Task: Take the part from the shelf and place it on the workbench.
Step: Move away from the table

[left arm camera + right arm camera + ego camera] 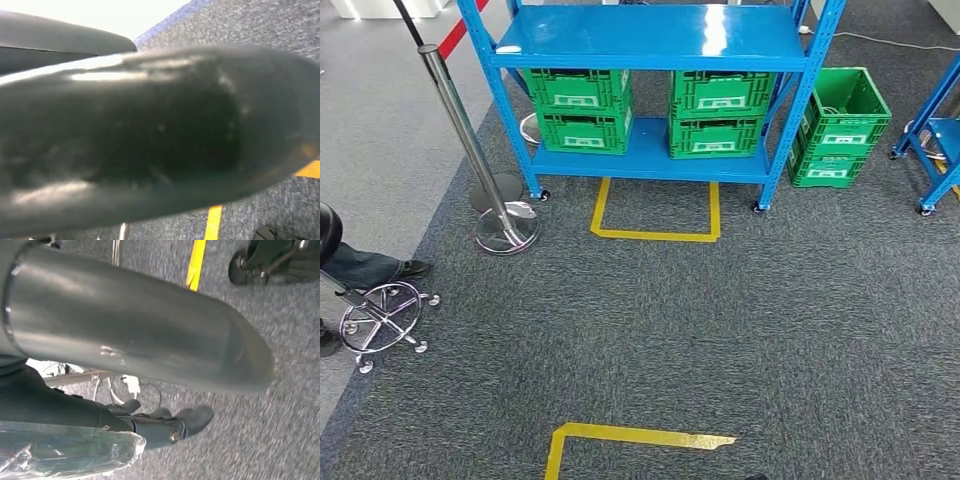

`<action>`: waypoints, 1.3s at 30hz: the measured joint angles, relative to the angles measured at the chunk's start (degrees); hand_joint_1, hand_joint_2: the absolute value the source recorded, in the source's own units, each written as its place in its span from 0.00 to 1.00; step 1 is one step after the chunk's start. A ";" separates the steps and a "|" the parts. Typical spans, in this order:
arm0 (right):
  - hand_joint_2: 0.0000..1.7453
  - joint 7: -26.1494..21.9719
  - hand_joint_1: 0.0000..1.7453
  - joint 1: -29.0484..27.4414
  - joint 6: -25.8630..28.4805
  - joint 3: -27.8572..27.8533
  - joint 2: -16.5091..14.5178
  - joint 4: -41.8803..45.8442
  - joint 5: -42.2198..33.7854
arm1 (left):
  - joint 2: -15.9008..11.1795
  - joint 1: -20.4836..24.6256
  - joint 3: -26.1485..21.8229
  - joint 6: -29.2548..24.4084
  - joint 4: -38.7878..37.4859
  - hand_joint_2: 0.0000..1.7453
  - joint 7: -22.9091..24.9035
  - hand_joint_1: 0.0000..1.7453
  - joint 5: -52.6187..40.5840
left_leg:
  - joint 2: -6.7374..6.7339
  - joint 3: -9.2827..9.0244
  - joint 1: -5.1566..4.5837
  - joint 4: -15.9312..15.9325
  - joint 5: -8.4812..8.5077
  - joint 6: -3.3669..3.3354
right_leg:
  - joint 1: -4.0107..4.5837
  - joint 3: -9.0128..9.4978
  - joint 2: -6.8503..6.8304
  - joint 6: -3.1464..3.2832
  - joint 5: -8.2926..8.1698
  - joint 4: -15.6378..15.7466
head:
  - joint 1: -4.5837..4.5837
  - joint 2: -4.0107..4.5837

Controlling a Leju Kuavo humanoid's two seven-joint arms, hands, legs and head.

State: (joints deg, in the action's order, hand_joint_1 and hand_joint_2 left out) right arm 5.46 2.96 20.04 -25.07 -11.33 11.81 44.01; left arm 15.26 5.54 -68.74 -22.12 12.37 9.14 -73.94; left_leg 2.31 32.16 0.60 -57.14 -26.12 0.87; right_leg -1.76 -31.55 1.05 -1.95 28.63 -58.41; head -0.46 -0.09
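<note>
From the head view we see the blue shelf (652, 40) ahead across grey carpet (773, 330). Two stacks of green crates (580, 110) stand on its lower board and another green stack (841, 125) stands on the floor just beside its right post. Yellow tape (656, 235) marks a box on the floor in front of it. To the left stand a chrome stanchion (471, 150) and a wheeled stool (384, 315).

The right wrist view adds the right robot hand (113, 415). Its thick grey thumb (132, 325) lies well apart from the darker fingers (181, 422), which reach out nearly straight. A clear plastic wrap (68, 452) lies against them. We cannot tell whether it is gripped, or whether it holds the part.

In the left wrist view the left robot hand (151, 135) is a dark blur over carpet and tape, and we cannot tell how far open it is.
</note>
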 joint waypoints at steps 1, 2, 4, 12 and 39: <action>0.00 0.00 0.00 -0.02 0.02 0.00 0.00 -0.01 0.04 | -0.02 -0.02 -0.04 -0.06 0.00 0.00 0.05 0.00 0.04 | -0.10 0.02 0.13 -0.26 -0.23 0.21 | 0.04 0.01 -0.09 0.38 -0.01 -0.06 | -0.03 0.00; 0.00 -0.01 0.00 -0.01 0.02 0.00 -0.01 -0.01 0.10 | -0.02 0.00 -0.11 -0.11 0.00 0.00 0.10 0.00 0.08 | -0.42 0.40 0.22 -1.27 -0.97 0.42 | 0.05 0.06 -0.21 0.75 -0.01 -0.08 | -0.12 0.00; 0.00 -0.02 0.00 -0.03 0.03 0.00 -0.01 -0.01 0.17 | 0.01 0.09 -0.26 -0.15 0.00 0.00 0.19 0.00 0.11 | -1.32 2.91 0.27 -6.71 -4.05 0.75 | 0.13 0.18 -0.59 1.33 0.07 -0.04 | -0.33 0.00; 0.00 -0.03 0.00 -0.07 0.09 0.00 -0.08 -0.03 0.28 | -0.05 0.00 -0.50 -0.16 0.00 0.00 0.37 0.00 0.13 | -2.06 2.56 -0.61 -4.40 -0.19 -1.52 | 1.10 1.06 -1.17 1.63 0.97 -0.05 | -0.36 0.00; 0.00 -0.15 0.00 -0.17 -0.17 0.00 -0.08 -0.16 0.64 | 0.09 -0.11 -0.54 -0.48 0.00 0.00 0.52 0.00 0.09 | -1.92 8.02 -0.47 -16.69 -6.75 0.40 | 0.84 2.45 -1.17 2.28 1.40 1.04 | -0.45 0.00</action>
State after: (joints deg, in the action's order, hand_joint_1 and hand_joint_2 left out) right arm 5.31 2.78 19.87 -25.07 -11.41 11.65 44.65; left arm 15.35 5.44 -69.28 -22.60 12.37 9.65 -73.85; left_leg 0.39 40.18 0.12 -73.83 -32.87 1.26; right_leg -0.93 -29.10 -0.13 0.33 30.03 -57.37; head -0.91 -0.09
